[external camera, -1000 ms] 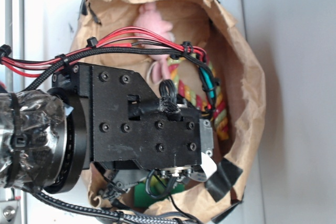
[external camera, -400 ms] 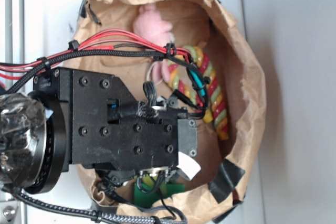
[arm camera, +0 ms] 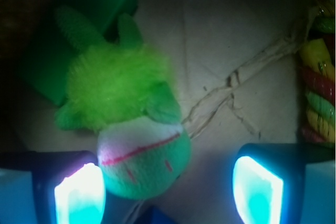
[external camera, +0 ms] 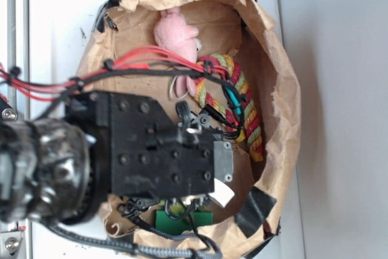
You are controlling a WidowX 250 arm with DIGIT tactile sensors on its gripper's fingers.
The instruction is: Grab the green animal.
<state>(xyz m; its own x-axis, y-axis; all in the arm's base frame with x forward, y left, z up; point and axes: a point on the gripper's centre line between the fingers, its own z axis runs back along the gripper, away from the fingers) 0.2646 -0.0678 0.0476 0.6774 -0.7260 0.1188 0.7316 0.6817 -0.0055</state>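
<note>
My wrist view is dim and soft, its corners dark; my pads glare cyan-white, blown out. The frog is blurred. The exterior view is bright and even, my arm smeared.

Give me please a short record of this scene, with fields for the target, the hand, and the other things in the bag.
target: plush frog, lying on the bag floor, head toward the hand
hand: hand, open, fingers either side of the frog's head, not closed on it
container: brown paper bag
other items: pink plush animal; striped rope toy; green block
</note>
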